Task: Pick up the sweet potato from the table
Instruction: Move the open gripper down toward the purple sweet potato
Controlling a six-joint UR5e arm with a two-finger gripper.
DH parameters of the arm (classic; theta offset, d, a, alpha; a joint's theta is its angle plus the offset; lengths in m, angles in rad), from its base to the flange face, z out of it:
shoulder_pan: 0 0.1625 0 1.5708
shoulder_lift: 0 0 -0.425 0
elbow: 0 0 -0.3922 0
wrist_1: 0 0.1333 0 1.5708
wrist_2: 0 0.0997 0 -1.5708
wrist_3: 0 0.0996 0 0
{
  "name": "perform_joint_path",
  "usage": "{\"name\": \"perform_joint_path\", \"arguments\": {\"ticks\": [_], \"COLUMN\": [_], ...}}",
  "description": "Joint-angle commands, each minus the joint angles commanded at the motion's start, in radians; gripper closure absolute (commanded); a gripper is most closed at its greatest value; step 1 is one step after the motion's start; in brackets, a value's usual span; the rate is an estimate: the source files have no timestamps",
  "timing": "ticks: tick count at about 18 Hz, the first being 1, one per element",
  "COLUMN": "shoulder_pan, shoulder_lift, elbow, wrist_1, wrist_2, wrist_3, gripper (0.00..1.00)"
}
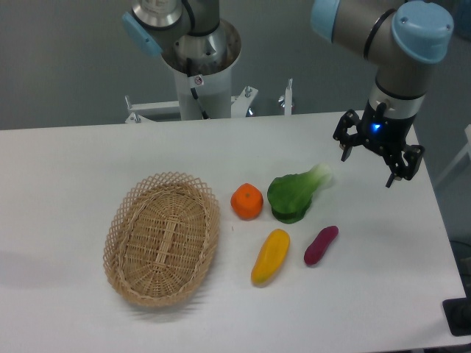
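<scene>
We see the sweet potato [321, 245], smooth, stubby, purple, lying on the matte white worktop [66, 162] just right of a glossy yellow vegetable [270, 256]. Gripper [367, 168] hangs spread and empty above the worktop's right side, well apart.

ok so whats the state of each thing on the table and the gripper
gripper: open, empty, above the table
sweet potato: lying on the table, untouched
yellow vegetable: lying flat
orange: resting by the basket
green vegetable: on its side
basket: upright, empty
</scene>
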Motion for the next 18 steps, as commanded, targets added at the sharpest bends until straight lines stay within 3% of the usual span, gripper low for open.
{"name": "perform_joint_path", "arguments": {"ticks": [14, 16, 18], "shoulder_pan": [-0.02, -0.044, -0.075], "shoulder_lift": [-0.02, -0.046, -0.078], "elbow": [-0.015, -0.017, -0.017], "wrist_1": [0.003, 0.037, 0.109], "wrist_2": [-0.003, -0.003, -0.005], "wrist_3": [-0.041, -0.095, -0.203], "gripper": [0.0, 0.0, 0.0]}}
